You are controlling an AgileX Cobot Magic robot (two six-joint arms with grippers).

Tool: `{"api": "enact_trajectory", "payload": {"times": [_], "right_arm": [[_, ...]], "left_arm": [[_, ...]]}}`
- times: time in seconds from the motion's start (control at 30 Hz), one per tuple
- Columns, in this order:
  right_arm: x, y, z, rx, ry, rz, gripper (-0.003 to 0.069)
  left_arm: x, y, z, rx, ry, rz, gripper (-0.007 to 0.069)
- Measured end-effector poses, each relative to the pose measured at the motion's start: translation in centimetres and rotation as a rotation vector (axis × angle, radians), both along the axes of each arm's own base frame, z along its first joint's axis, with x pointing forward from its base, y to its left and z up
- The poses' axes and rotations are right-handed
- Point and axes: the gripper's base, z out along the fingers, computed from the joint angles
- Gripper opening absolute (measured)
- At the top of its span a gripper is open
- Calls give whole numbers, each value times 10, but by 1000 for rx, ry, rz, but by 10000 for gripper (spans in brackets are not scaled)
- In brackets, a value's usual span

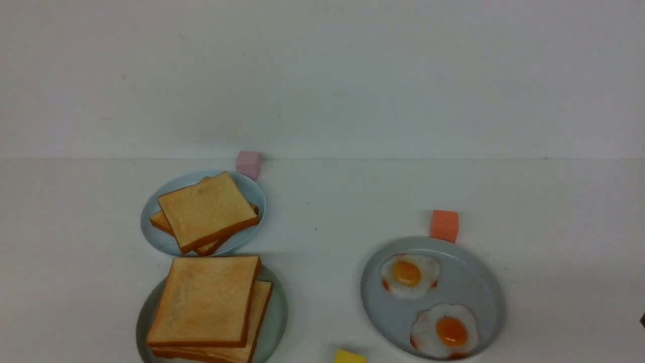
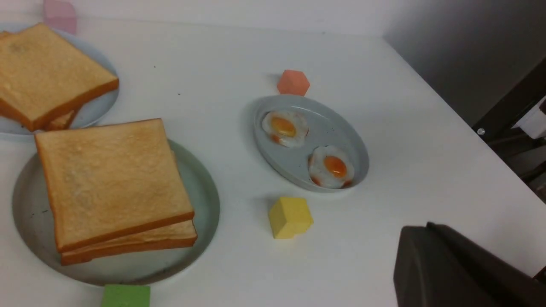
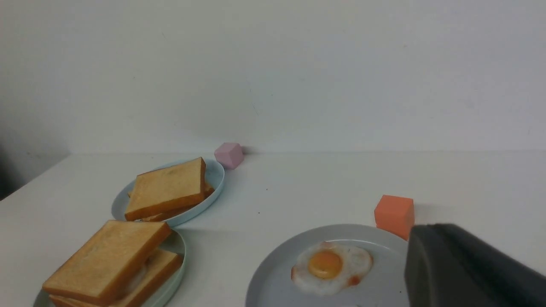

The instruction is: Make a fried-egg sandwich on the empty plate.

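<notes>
Two golden toast slices lie stacked as the fried-egg sandwich (image 1: 206, 302) (image 2: 111, 183) on the pale mint-green plate (image 1: 276, 322) (image 2: 202, 200) at the near left. In the right wrist view a pale sliver shows between the sandwich (image 3: 106, 260) slices. My left gripper (image 2: 428, 230) is shut with nothing in it, hanging over bare table right of the yellow cube. My right gripper (image 3: 431, 232) is shut too, holding nothing, beside the grey plate's edge near the orange cube. Neither gripper shows in the front view.
A grey-blue plate (image 1: 468, 282) at the right holds two fried eggs (image 1: 408, 275) (image 1: 446, 330). A light-blue plate (image 1: 252, 191) behind the sandwich carries a toast pile (image 1: 206, 209). Foam cubes stand about: pink (image 1: 248, 164), orange (image 1: 444, 225), yellow (image 1: 348, 357), green (image 2: 126, 295).
</notes>
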Motion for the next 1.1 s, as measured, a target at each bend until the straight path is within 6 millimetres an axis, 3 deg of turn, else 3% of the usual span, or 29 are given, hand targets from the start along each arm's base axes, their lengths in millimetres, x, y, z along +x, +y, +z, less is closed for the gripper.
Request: {"api": "enact_trajectory", "payload": {"times": [0.17, 0.27, 0.43, 0.6, 0.83, 1.1], "right_arm": [[0, 0, 0, 0, 0, 0, 7], [0, 0, 0, 0, 0, 0, 7], [0, 0, 0, 0, 0, 0, 11], [0, 0, 0, 0, -1, 0, 14], [0, 0, 0, 1, -2, 0, 17], [0, 0, 0, 1, -3, 0, 22]], "left_arm": [[2, 5, -1, 9, -93, 56, -13], [-2, 16, -8, 27, -187, 161, -13], [0, 33, -27, 62, -203, 434, -10], [12, 43, -79, 224, -117, 619, -6], [22, 43, -142, 330, 31, 596, 1], [25, 42, -144, 333, -31, 581, 9]]}}
